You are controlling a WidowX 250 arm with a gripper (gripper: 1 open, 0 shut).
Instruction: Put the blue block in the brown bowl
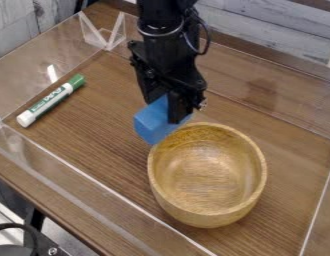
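Here, the wooden bench (pixel 88 150) carries everything, bounded by low clear walls. The brown bowl (pixel 208 176) sits upright toward the near right, its deep hollow showing only bare wood grain. The black end effector (pixel 168 100) points straight down just beyond the bowl's far-left rim, its fingers clamped on the blue block (pixel 154 120). The block hangs tilted, one corner lowest, its long axis running roughly up toward the fingers; it is just outside the rim, beside the bowl rather than over the hollow. A green-and-white marker (pixel 50 99) lies well apart at the left, pointing diagonally.
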